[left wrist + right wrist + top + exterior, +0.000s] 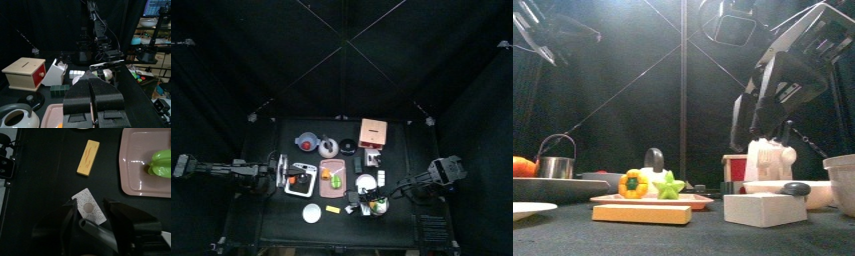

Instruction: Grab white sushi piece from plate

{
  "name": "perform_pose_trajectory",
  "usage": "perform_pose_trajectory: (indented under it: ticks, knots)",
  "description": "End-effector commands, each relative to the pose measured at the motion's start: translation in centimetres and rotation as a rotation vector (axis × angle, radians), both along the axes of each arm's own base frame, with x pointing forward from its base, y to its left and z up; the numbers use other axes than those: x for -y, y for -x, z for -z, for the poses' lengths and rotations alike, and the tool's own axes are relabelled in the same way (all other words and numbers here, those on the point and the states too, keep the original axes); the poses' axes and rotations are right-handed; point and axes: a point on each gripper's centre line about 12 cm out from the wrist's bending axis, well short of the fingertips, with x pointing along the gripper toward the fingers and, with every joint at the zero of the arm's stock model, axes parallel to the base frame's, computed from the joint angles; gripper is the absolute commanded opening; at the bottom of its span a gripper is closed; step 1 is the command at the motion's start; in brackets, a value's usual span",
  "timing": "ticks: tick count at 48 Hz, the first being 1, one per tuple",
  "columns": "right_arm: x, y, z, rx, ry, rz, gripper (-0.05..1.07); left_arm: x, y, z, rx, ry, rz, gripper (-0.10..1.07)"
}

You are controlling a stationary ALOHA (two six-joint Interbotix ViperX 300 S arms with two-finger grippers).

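Observation:
A white sushi piece [89,211] with a grey spot on top lies on the black table, not on a plate. In the front view it [763,209] stands near the front edge. My right gripper [89,208] is open, its jaws on either side of the piece. In the front view the gripper [770,135] hangs just above it. In the top view a small dish with green and red colours [373,205] shows under the right arm, too small to make out. My left gripper [92,87] is shut and empty, raised at the table's left [281,174].
A pink tray [137,175] with a green star fruit and a yellow pepper [633,184] lies beside the piece. A wooden bar [88,157] lies in front of the tray. A kettle [556,160], a white carton [767,160], a wooden box [374,130] and white plates [313,212] stand around.

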Motion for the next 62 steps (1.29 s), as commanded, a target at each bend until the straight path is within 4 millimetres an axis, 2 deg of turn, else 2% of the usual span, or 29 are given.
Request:
perform_pose_trajectory:
  ticks: [1, 14, 29, 37, 46, 53, 62]
  knots:
    - [-0.4, -0.6, -0.7, 0.017, 0.010, -0.019, 0.99, -0.1, -0.1, -0.6, 0.017, 0.000, -0.003, 0.01]
    - [-1.8, -1.1, 1.0, -0.053, 0.068, -0.088, 0.99, -0.1, -0.1, -0.6, 0.017, -0.002, -0.003, 0.01]
    - [-2.1, -2.0, 3.5, -0.183, 0.113, -0.109, 0.98, -0.1, -0.1, -0.5, 0.015, -0.003, -0.003, 0.01]
    - [-2.1, -2.1, 4.1, -0.206, 0.126, -0.115, 0.89, -0.1, -0.1, -0.5, 0.014, -0.003, -0.003, 0.01]
    - [-2.2, -2.5, 3.5, -0.190, 0.119, -0.112, 0.68, -0.1, -0.1, -0.5, 0.015, -0.005, -0.002, 0.01]
    - [-2.3, -3.1, 2.1, -0.150, 0.108, -0.106, 0.56, -0.1, -0.1, -0.5, 0.015, -0.003, -0.004, 0.01]
    - [-2.2, -4.2, -0.1, -0.095, 0.075, -0.083, 0.55, -0.1, -0.1, -0.5, 0.017, -0.003, -0.004, 0.01]
